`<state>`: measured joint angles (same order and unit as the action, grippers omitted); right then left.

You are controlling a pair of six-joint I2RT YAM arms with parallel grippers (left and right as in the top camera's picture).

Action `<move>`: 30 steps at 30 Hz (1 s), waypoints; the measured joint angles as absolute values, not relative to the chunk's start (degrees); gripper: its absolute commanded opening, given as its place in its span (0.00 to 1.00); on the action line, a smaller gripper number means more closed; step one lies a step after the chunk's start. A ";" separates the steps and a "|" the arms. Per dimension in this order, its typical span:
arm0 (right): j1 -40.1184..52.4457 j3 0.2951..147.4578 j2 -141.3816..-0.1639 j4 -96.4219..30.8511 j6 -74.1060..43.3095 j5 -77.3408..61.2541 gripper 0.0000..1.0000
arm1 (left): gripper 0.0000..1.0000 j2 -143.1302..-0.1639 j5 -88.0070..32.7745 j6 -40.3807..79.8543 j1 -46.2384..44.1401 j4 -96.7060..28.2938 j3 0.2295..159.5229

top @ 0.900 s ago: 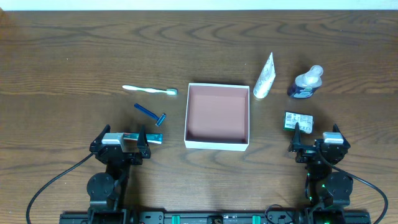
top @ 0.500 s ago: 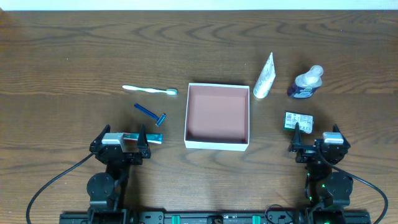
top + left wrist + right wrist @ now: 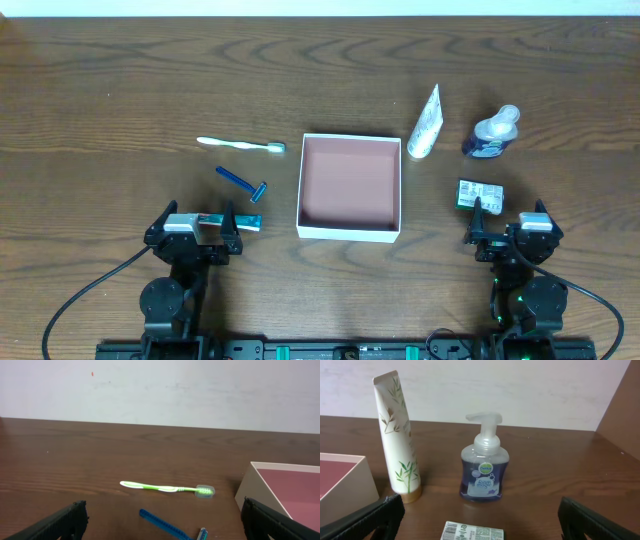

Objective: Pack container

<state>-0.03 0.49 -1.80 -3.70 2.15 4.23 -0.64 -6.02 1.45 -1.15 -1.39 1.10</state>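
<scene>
Held above the near edge of the tabletop (image 3: pixel 120 80), the left pincer (image 3: pixel 197 216) has its fingers (image 3: pixel 60 522) spread wide apart with nothing between them. A small teal packet (image 3: pixel 250 223) lies below its inner finger; whether the two touch cannot be told from overhead. The right pincer (image 3: pixel 510 218) also stands wide apart and grips nothing, with a small labelled packet (image 3: pixel 480 193) lying just ahead of it.

The container (image 3: pixel 349 233) sits on the tabletop between the two pincers, a little farther from the near edge than they are, and apart from both. Its white walls frame a pinkish-brown floor.

Left of the container lie a toothbrush (image 3: pixel 240 145) and, nearer the left pincer, a blue razor (image 3: pixel 242 183). To the right are a white tube (image 3: pixel 425 122) and a pump bottle (image 3: pixel 492 135).

The overhead view alone shows both pincers and the whole container together. The left wrist view shows only the container's far left corner, at the right edge of the view, plus the toothbrush's green-and-white handle and the clear cap on its head. The right wrist view shows only a corner of the container, at the left edge, and shows that the tube stands upright on its cap, carries a bamboo print, and that the bottle holds blue liquid.
</scene>
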 measured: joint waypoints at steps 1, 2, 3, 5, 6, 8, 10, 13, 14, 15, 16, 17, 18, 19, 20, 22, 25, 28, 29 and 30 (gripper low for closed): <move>-0.03 0.49 -1.80 -3.70 2.15 4.23 0.99 | 0.98 -0.64 -6.02 1.45 -1.15 -1.39 1.10; -0.03 0.49 -1.80 -3.70 2.15 4.23 0.99 | 0.98 -0.64 -6.02 1.43 -1.15 -1.39 1.10; -0.03 0.49 -1.80 -3.70 2.15 4.23 0.99 | 0.98 -0.64 -6.02 1.45 -1.15 -1.39 1.10; -0.03 0.49 -1.80 -3.68 2.15 4.23 0.99 | 0.98 -0.64 -6.02 1.45 -1.15 -1.39 1.10; -0.03 0.49 -1.80 -3.70 2.15 4.23 0.99 | 0.98 -0.64 -6.02 1.45 -1.15 -1.39 1.10; -0.03 0.49 -1.80 -3.70 2.15 4.23 0.99 | 0.98 -0.64 -6.02 1.45 -1.15 -1.39 1.10; -0.03 0.49 -1.80 -3.70 2.15 4.23 0.99 | 0.98 -0.64 -6.02 1.45 -1.15 -1.41 1.10; -0.03 0.49 -1.80 -3.70 2.15 4.25 0.99 | 0.98 -0.64 -6.02 1.45 -1.15 -1.39 1.10; -0.03 0.49 -1.80 -3.70 2.15 4.23 0.99 | 0.98 -0.64 -6.02 1.45 -1.13 -1.39 1.10; -0.03 0.49 -1.80 -3.70 2.15 4.25 0.99 | 0.98 -0.64 -6.02 1.45 -1.15 -1.39 1.10; -0.03 0.49 -1.80 -3.70 2.15 4.23 0.99 | 0.98 -0.64 -6.02 1.45 -1.15 -1.39 1.10; -0.03 0.49 -1.80 -3.70 2.15 4.23 0.99 | 0.98 -0.64 -6.02 1.45 -1.15 -1.39 1.10; -0.03 0.49 -1.80 -3.70 2.15 4.23 0.99 | 0.98 -0.64 -6.02 1.45 -1.15 -1.39 1.10; -0.03 0.49 -1.80 -3.70 2.15 4.23 0.99 | 0.98 -0.64 -6.02 1.45 -1.15 -1.39 1.10; -0.03 0.49 -1.80 -3.70 2.15 4.23 0.99 | 0.98 -0.64 -6.02 1.45 -1.15 -1.39 1.10; -0.03 0.49 -1.80 -3.68 2.15 4.23 0.99 | 0.98 -0.64 -6.00 1.45 -1.15 -1.39 1.10; -0.03 0.49 -1.80 -3.49 2.15 4.40 0.99 | 0.98 -0.64 -6.02 1.45 -1.15 -1.39 1.10; -0.03 0.49 -1.80 -3.11 2.15 4.23 0.99 | 0.98 -0.64 -6.02 1.45 -1.15 -1.41 1.10; -0.03 0.49 -1.80 -3.07 2.15 3.60 0.99 | 0.98 -0.64 -6.02 1.45 -1.13 -1.41 1.10; -0.03 0.49 -1.80 -3.05 2.15 2.48 0.99 | 0.98 -0.64 -6.02 1.45 -1.15 -1.39 1.10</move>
